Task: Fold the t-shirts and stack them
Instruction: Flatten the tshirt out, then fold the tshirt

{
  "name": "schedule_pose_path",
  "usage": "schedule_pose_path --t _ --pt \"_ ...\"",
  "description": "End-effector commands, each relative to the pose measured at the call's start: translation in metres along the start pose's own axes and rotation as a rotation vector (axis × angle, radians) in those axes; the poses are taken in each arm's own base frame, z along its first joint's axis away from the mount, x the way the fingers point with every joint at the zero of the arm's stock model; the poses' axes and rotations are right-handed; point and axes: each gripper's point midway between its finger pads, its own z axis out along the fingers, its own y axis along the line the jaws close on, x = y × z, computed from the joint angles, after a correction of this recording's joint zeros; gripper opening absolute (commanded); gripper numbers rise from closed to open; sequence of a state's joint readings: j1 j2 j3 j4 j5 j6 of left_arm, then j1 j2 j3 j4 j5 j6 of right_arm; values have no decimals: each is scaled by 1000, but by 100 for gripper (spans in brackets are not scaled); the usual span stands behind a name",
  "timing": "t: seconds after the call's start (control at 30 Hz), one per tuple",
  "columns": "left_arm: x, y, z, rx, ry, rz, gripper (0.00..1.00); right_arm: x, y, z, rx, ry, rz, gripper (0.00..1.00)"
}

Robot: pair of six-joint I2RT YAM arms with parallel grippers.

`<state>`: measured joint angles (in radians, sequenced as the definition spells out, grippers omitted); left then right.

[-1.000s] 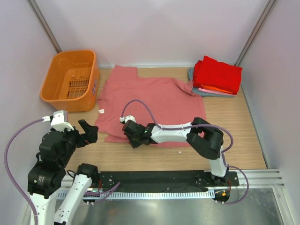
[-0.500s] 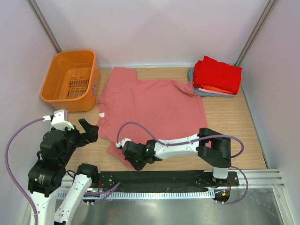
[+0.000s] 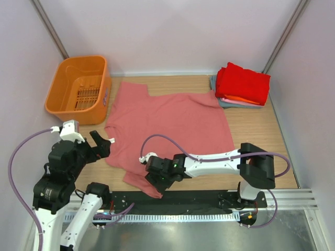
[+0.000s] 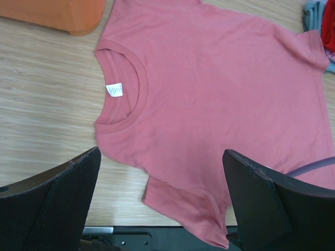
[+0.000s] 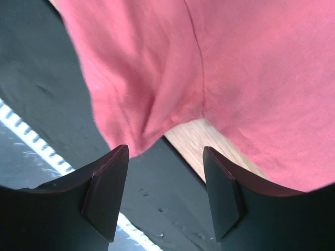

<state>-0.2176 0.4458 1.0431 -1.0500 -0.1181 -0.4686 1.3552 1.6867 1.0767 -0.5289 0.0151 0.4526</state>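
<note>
Right gripper (image 5: 165,151) and left gripper (image 4: 161,157) both gape, empty. The salmon-pink t-shirt (image 3: 172,112) has its near sleeve (image 3: 144,183) crumpled over the black base plate (image 3: 199,197); folding it so risks a bunched fold

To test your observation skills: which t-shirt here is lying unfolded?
The salmon-pink t-shirt, spread open in the middle; the others sit folded in a stack at the far right, a red one on top.

Wood-grain table (image 3: 261,151), pale planks running side to side. Plain pale walls close it in on three sides: back wall (image 3: 167,31), left wall (image 3: 21,63), right wall (image 3: 314,78). Grey metal posts (image 3: 49,26) stand in both back corners. Black strip (image 3: 201,201) and silver rail (image 3: 293,196) along the near edge, grey sheet metal (image 3: 209,235) below. Light is even, shadows soft.
</note>
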Motion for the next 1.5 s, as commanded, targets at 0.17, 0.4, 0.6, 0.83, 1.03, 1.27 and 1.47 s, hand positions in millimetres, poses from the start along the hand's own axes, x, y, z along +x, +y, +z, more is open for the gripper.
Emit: schedule_pose_path --t 0.17,0.4,0.6,0.83,1.03,1.27,1.47 --pt "-26 0 -21 -17 -81 -15 100 -69 53 -8 -55 -138 -37 64" --pt "-47 -2 -60 32 -215 -28 100 -83 70 40 -57 -99 -77 61" --pt "-39 0 -59 33 -200 -31 100 -85 65 64 -9 -72 -104 57" --pt "-37 0 -59 37 -198 -40 100 -70 60 74 7 -39 -111 11" --pt "-42 -5 -61 52 -199 -49 100 -91 89 35 -157 -134 -122 2" --pt "-43 -4 -72 44 -184 -71 100 -133 122 -45 -462 -334 -98 1" --pt "-15 -10 -63 64 -46 -113 100 -158 73 -38 -405 -363 14 2"
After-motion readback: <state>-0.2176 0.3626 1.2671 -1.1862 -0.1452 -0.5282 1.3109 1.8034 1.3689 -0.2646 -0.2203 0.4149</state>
